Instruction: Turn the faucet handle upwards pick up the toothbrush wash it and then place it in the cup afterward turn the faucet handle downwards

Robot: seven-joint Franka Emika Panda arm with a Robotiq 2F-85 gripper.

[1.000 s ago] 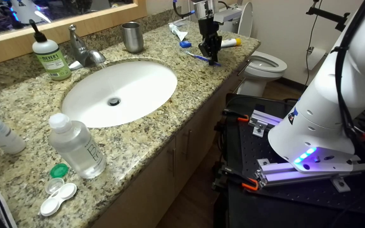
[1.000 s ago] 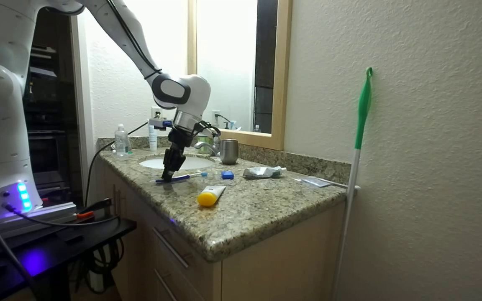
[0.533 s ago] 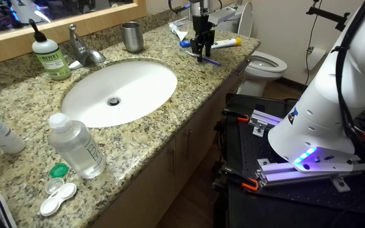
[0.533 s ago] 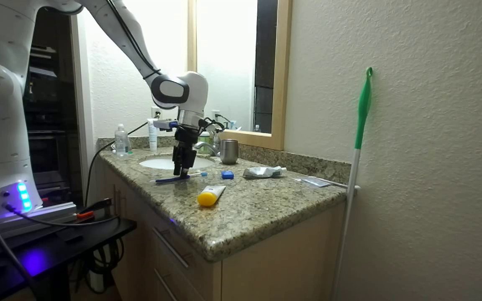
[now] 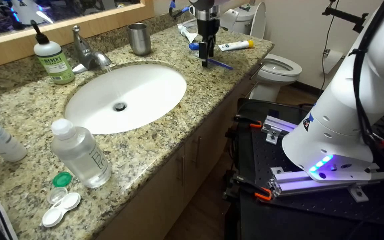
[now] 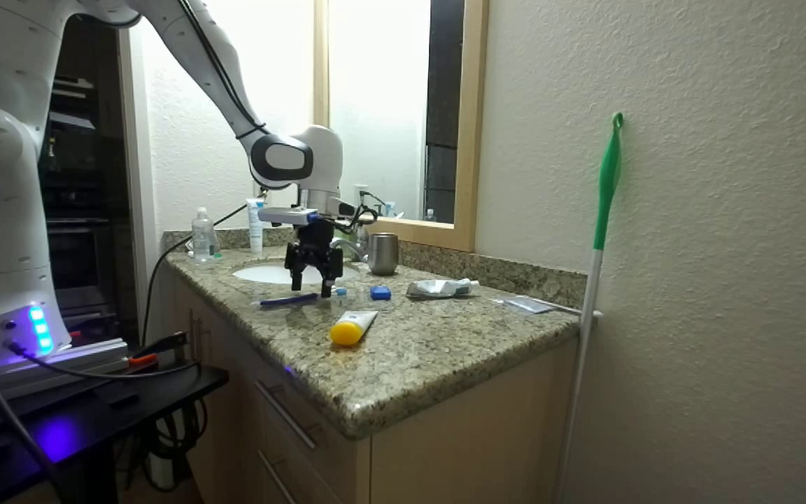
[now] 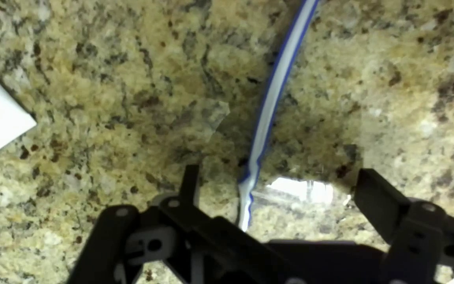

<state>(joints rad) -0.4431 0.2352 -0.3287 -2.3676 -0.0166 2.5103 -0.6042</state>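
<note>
On the granite counter lies the toothbrush, a slim blue and white strip whose pale head is partly covered by my gripper in both exterior views. The jaws stand wide apart above it. In the wrist view the toothbrush runs down between the fingertips, closer to the left one, with no contact visible; its lower end is hidden behind the gripper. The faucet handle points up, and a thin stream of water falls from the spout. Beside the faucet the grey metal cup stands upright with nothing sticking out of it.
The white sink lies in front of the faucet. Near the gripper are a yellow-capped tube, a blue box and a crumpled toothpaste tube. A green soap bottle and a clear bottle stand round the sink.
My gripper has straightened up, turned, and shifted along the toothbrush from its handle end toward its head. The jaws have spread apart. The toothbrush lies where it lay; the water keeps running.
</note>
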